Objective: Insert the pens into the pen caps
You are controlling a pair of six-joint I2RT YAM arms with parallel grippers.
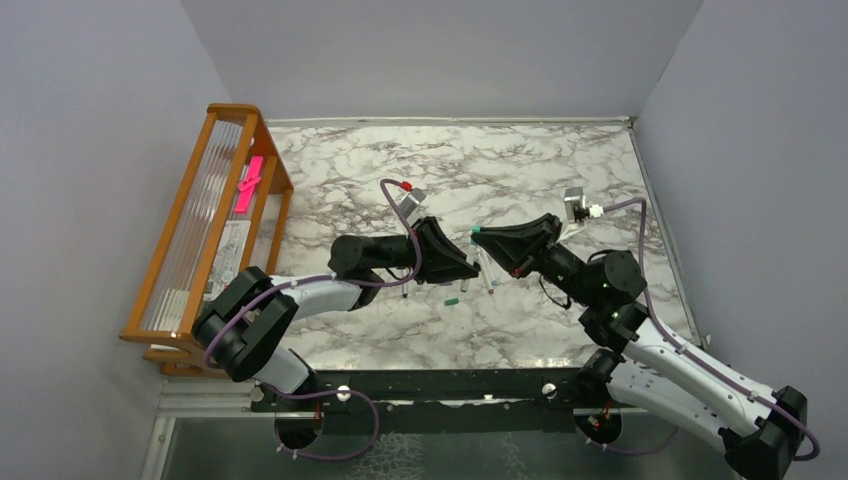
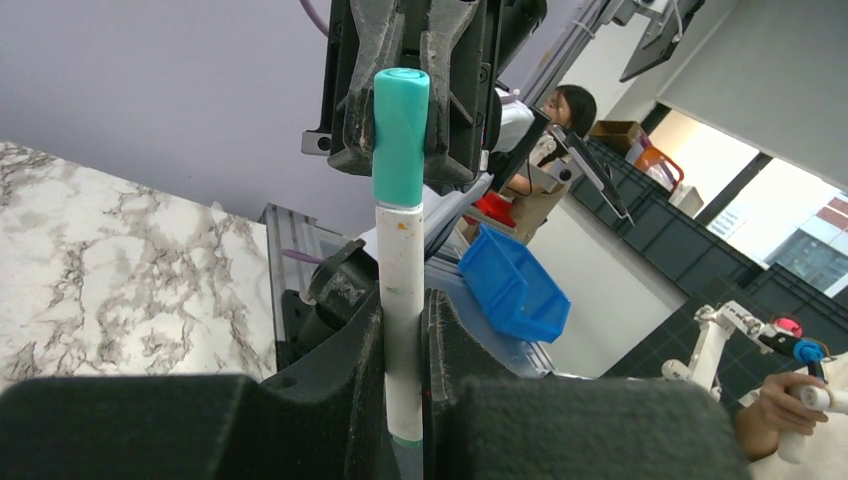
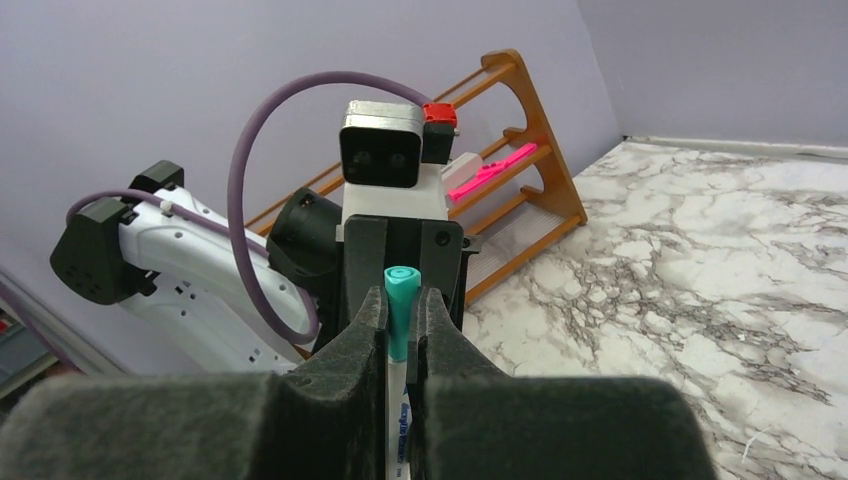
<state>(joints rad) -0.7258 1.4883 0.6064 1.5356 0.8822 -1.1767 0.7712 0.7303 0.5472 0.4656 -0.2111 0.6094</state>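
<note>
Pen (image 2: 403,300) | left jaws pinching its barrel | right jaws pinching teal cap (image 2: 401,120) | above marble table (image 1: 560,320) | lilac walls (image 1: 400,50), wooden rack (image 1: 232,109)

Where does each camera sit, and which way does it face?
Top external: above and behind the bases, looking down on the marble table; both arms show.
Left wrist: on the left gripper, facing the right gripper; own fingers clamp the pen.
Right wrist: on the right gripper, facing the left arm; own fingers clamp the teal cap.
Shared: both wrist views show that cap.
</note>
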